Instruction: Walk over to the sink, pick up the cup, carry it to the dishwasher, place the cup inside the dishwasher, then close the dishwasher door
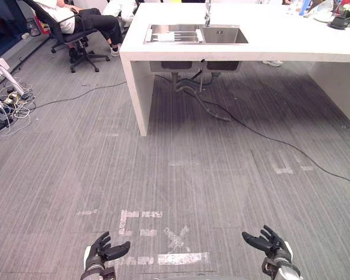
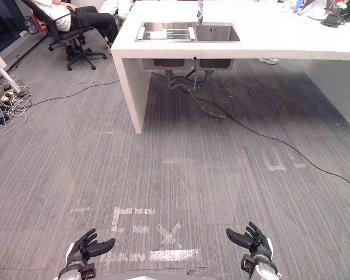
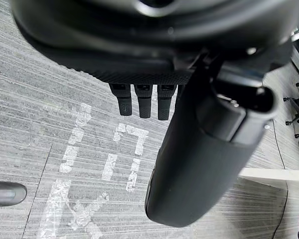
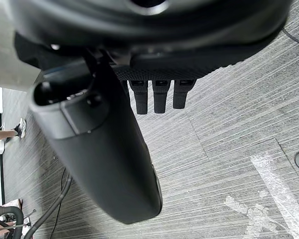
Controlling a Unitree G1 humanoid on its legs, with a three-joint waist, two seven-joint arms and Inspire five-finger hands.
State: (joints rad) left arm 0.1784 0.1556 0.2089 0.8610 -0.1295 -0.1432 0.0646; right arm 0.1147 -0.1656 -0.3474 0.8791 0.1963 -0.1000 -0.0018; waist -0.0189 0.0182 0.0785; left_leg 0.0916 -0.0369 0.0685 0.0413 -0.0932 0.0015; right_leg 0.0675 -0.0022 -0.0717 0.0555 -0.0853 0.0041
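**Mock kitchen inside an office lab**

Pairs a white counter (image 1: 291,38) and steel sink (image 1: 223,35), pipes (image 1: 189,86) bare underneath, with grey office carpet (image 1: 221,175), white tape marks (image 1: 181,258), tangled cables (image 1: 11,108) and a person (image 1: 93,20) seated on a wheeled office chair (image 1: 81,52).

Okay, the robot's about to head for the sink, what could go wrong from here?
A black cable crosses the floor between the robot and the sink; a foot could snag it. No cup can be made out in the sink from here, so the grasp likely needs a closer look. A seated person is left of the counter; drifting that way risks contact.
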